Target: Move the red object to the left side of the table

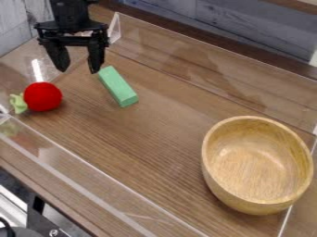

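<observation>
Wooden bowl (257, 164), on the table's (161, 111) right side, held nothing. The red object (43, 96) lay by the left acrylic wall, apart from the green block (118, 85). Gripper (76, 65) hovered behind, jaws wide, empty.

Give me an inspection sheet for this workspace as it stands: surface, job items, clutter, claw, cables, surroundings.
Surface: brown wood-grain table, with low clear acrylic walls at its edges.
Job items: red object lies at the picture's left end of the table, next to the clear wall, nothing holding it.
Clutter: green block lies flat right of the red object; empty wooden bowl upright at the right end.
Claw: claw open, empty, pointing down above the table near the green block.
Cables: a dark one at the picture's bottom-left corner, beside the table.
Surroundings: grey wall behind the table.
</observation>
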`<state>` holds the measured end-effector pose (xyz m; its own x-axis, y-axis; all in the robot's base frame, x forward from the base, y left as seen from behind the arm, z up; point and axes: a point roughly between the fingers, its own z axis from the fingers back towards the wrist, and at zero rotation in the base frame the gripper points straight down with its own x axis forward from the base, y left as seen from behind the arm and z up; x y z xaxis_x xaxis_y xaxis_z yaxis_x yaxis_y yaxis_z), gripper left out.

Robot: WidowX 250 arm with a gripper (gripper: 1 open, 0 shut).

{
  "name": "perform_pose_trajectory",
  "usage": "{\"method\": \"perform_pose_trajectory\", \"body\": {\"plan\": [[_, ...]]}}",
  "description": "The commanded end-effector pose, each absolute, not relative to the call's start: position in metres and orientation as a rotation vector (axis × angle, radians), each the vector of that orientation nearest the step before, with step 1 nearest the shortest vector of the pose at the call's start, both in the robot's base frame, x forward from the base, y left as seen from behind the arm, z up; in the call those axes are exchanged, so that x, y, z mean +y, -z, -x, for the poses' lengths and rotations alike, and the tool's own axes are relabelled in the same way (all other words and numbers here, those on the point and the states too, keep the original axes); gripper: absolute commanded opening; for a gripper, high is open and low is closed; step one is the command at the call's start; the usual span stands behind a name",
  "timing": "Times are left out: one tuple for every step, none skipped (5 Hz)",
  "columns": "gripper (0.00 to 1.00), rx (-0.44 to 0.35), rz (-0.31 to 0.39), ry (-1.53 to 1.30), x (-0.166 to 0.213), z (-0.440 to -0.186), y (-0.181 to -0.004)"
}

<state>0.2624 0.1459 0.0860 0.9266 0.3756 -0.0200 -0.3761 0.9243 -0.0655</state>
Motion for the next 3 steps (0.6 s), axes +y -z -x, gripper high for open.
{"method": "perform_pose_trajectory", "body": {"plan": [[1.00, -0.053, 0.056, -0.320, 0.164, -0.266, -0.096], [1.00, -0.060, 0.060, -0.284, 0.181, -0.266, -0.092], [1.00, -0.074, 0.062, -0.342, 0.186, -0.261, -0.098]]}}
